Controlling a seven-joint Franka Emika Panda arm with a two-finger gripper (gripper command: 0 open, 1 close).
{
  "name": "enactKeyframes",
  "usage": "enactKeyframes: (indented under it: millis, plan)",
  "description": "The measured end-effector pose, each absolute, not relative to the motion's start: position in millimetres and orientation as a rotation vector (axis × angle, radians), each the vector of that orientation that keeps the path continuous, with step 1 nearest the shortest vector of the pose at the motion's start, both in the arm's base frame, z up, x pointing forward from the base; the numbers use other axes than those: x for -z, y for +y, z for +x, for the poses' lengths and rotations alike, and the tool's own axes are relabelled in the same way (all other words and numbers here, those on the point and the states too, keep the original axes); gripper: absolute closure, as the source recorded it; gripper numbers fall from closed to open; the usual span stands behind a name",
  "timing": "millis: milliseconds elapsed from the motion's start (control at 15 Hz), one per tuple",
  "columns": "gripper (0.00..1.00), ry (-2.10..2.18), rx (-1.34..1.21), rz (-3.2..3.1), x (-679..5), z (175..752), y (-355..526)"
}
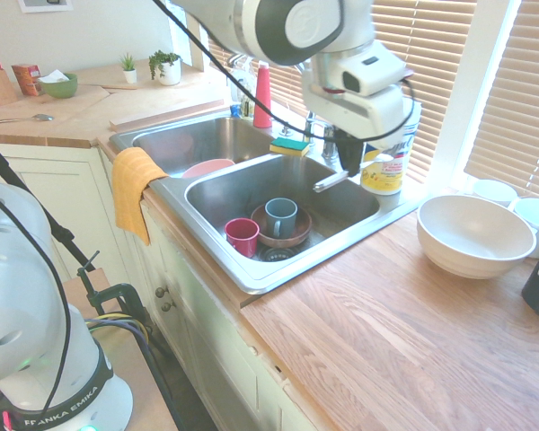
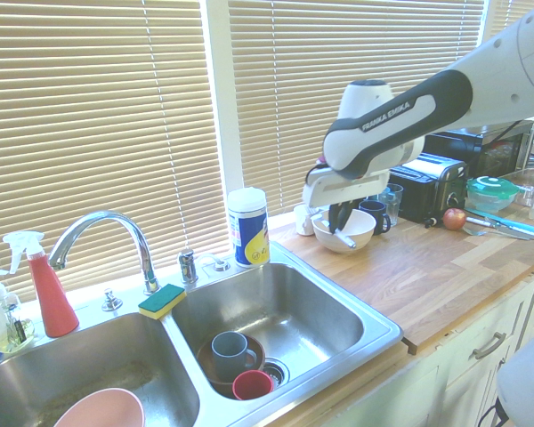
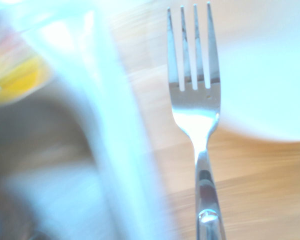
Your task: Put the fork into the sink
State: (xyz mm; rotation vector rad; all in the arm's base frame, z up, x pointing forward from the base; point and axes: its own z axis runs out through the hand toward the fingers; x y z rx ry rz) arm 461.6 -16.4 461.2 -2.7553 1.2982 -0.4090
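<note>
While hanging above the sink's right basin edge, fork slanted, long axis nearly level, tines away from the fingers. Gripper pinched tight on its handle end.

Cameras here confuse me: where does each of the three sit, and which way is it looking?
First exterior view: off the counter's corner, looking across the sink toward the blinds; arm enters from top.
Second exterior view: from the sink's front side, looking along the counter; arm enters from right.
Wrist view: on the arm, looking down along the held fork.
Both exterior views share sink, fork and gripper.
</note>
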Motion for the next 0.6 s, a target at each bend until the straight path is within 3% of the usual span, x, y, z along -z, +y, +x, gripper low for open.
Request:
enactKeyframes:
  millis: [200,600]
  plan:
    - [1.0,1.148,0.362,-2.847,-412.6,459.5,53.4]
    - [1.0,1.415,0.25,-2.762,-281.4,493.5,99.2]
